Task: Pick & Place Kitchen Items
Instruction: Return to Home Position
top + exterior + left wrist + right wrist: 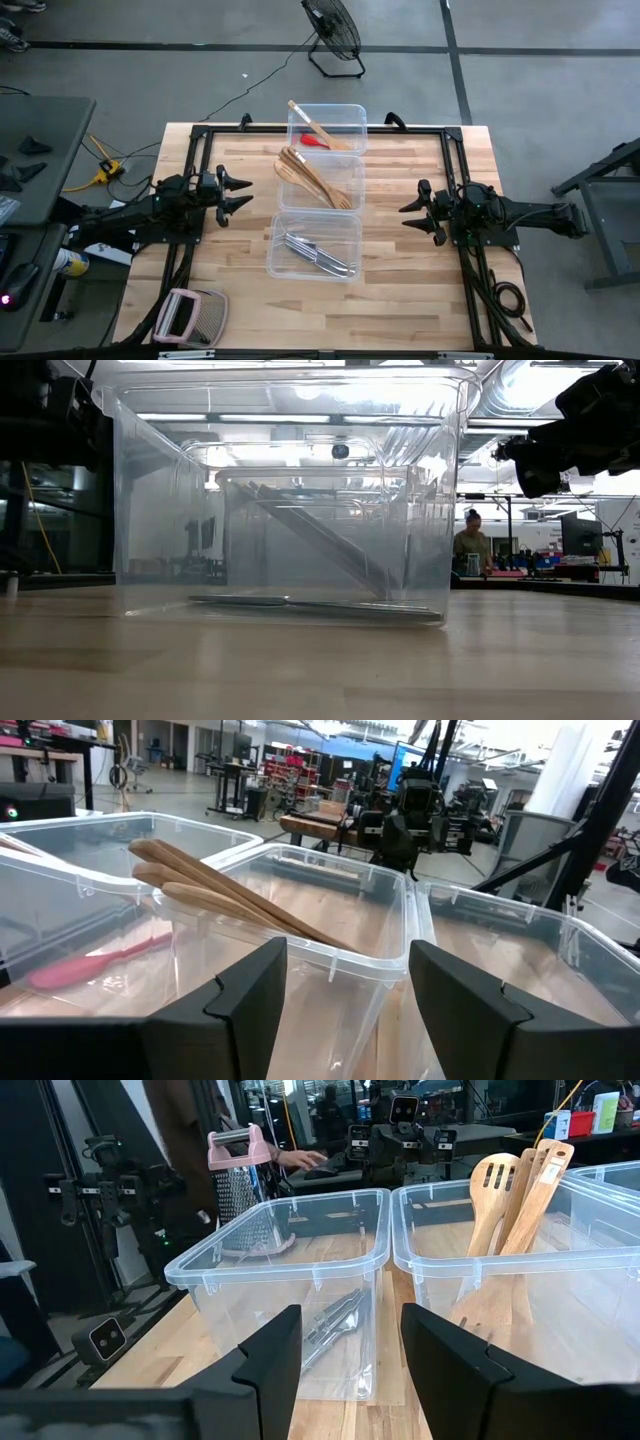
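Three clear tubs stand in a row down the table's middle. The far tub (327,127) holds a red utensil (315,142) and a wooden utensil (312,127) leaning on its rim. The middle tub (322,180) holds several wooden spoons and spatulas (315,178), which lean on its wall (520,1190). The near tub (315,245) holds silver cutlery (320,255), lying on its floor (335,1325). My left gripper (243,193) is open and empty left of the tubs. My right gripper (408,215) is open and empty right of them.
A pink-handled metal grater (192,317) stands at the table's near left corner. A black frame (200,140) runs around the table top. Bare wood lies between each gripper and the tubs. A person (470,545) sits far off in the room behind.
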Action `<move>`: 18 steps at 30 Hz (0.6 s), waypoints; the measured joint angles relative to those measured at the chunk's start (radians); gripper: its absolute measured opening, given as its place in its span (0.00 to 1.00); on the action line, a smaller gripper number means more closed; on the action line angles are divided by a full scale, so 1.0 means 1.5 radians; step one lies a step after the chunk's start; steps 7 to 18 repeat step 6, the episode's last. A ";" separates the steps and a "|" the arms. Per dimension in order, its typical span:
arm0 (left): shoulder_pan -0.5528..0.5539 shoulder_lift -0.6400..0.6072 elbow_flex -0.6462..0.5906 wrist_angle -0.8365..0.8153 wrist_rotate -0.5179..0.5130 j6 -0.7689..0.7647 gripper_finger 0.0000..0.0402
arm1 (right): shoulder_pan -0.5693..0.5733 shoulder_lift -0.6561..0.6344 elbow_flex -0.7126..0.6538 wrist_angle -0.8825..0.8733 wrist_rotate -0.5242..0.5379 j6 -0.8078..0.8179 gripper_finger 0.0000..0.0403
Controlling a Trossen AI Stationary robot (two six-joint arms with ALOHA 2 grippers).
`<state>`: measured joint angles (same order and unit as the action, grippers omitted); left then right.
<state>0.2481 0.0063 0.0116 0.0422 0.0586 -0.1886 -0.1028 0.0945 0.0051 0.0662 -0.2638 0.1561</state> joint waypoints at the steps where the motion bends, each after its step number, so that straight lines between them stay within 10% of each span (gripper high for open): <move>1: 0.000 0.000 0.000 0.000 0.000 0.000 0.53 | 0.000 0.000 0.000 0.000 0.000 0.000 0.41; 18: 0.000 0.000 0.000 0.000 0.002 0.000 0.53 | 0.000 0.000 0.000 0.000 0.000 0.000 0.41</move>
